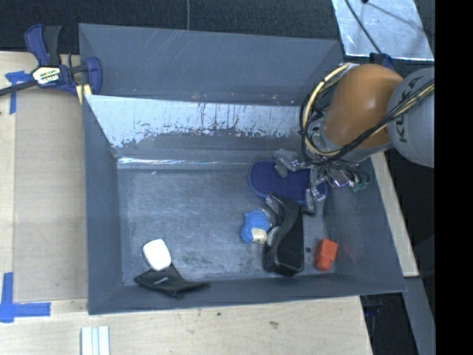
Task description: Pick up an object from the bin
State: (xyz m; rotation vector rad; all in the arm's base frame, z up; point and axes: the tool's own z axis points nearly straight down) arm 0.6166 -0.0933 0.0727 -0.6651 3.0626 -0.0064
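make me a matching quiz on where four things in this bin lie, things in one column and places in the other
Things
1. white block
2. orange block
3. small light-blue thing
4. dark blue flat piece

Places
A. just left of the gripper
B. left part of the bin, near its front
C. right of the long black object
D. left of the long black object

Pairs: 1-B, 2-C, 3-D, 4-A

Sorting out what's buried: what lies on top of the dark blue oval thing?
The gripper hangs over the right end of the dark blue oval thing, hiding it. The upper tip of the black case seems to meet its lower edge.
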